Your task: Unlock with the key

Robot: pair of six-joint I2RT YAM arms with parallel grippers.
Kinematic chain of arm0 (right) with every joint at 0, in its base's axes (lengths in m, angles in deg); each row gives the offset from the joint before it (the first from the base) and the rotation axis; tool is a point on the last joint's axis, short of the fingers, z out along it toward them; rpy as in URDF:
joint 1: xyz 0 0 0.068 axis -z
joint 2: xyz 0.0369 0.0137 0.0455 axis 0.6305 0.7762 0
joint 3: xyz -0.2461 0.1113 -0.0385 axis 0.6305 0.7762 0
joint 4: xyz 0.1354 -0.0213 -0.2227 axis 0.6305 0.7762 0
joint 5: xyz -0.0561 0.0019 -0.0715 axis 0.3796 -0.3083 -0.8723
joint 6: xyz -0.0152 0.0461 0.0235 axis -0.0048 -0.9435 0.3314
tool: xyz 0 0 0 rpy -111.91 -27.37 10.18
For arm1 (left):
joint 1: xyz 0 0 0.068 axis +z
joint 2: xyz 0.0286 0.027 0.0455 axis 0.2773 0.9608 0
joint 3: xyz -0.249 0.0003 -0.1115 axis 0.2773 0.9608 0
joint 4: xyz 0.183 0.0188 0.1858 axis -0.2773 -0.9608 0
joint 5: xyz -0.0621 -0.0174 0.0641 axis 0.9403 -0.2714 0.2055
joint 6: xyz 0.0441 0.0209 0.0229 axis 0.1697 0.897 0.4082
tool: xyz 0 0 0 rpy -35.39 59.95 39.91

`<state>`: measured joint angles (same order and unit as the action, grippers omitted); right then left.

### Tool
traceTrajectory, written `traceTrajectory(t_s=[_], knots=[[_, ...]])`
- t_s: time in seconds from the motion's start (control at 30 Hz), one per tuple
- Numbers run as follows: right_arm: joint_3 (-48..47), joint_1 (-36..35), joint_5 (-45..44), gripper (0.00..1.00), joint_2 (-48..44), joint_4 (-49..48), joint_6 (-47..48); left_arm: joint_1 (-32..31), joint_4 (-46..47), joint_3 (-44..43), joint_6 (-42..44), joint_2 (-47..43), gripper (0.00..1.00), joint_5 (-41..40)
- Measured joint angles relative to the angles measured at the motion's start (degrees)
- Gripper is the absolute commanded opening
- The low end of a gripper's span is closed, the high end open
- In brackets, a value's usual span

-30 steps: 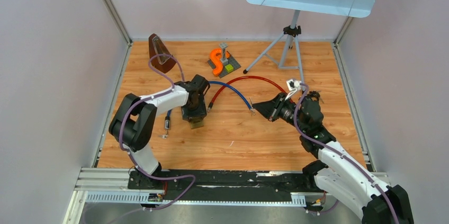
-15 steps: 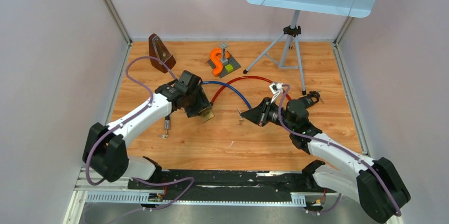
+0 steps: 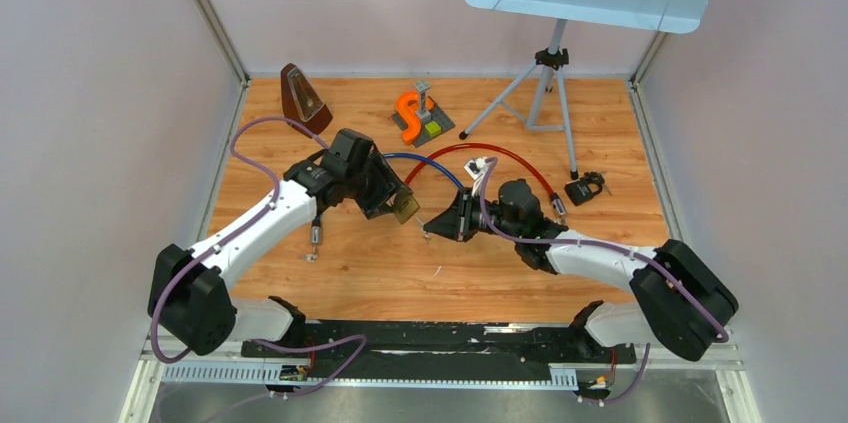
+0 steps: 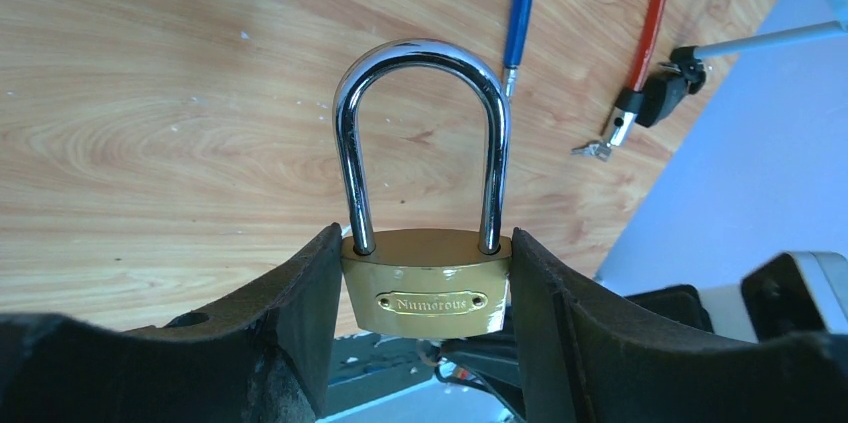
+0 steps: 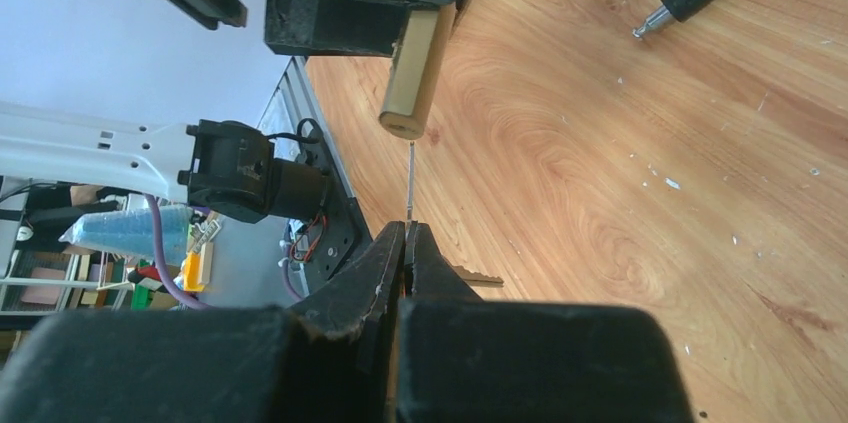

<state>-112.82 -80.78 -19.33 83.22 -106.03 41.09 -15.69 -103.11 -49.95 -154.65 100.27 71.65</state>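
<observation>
State of left tool (image 4: 427, 248): clamped on brass padlock with chrome shackle (image 4: 427, 288), one finger against each side of the body; both shackle legs seated in the body; padlock held clear of the wooden table (image 3: 450, 273), near its middle. Right tool (image 5: 407, 243): fingers pressed together on thin silver key (image 5: 410, 178); blade points at the padlock's underside, tip just short of it; contact cannot be told. Blue cable (image 3: 430, 163) and red cable (image 3: 500, 155) lie on the table just behind both tools; small black bundle (image 3: 583, 188) to the right, beside a leg of the grey tripod music stand (image 3: 545, 83); orange S-shaped block on grey base (image 3: 410, 115) and dark brown pyramid metronome (image 3: 303, 101) near the far edge, well apart from the tools.
</observation>
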Motion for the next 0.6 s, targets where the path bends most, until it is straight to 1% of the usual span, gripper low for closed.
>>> traceTrajectory(t_s=[0.2, 0.6], knots=[[-2.1, -0.96, -0.02, 0.0, 3.08, -0.15, 0.02, 0.0, 0.72, 0.0, -1.57, -0.68, 0.0, 0.74], [-3.06, -1.27, -1.05, 0.0, 3.45, -0.15, 0.02, 0.07, 1.49, 0.0, -1.81, -0.74, 0.0, 0.5]])
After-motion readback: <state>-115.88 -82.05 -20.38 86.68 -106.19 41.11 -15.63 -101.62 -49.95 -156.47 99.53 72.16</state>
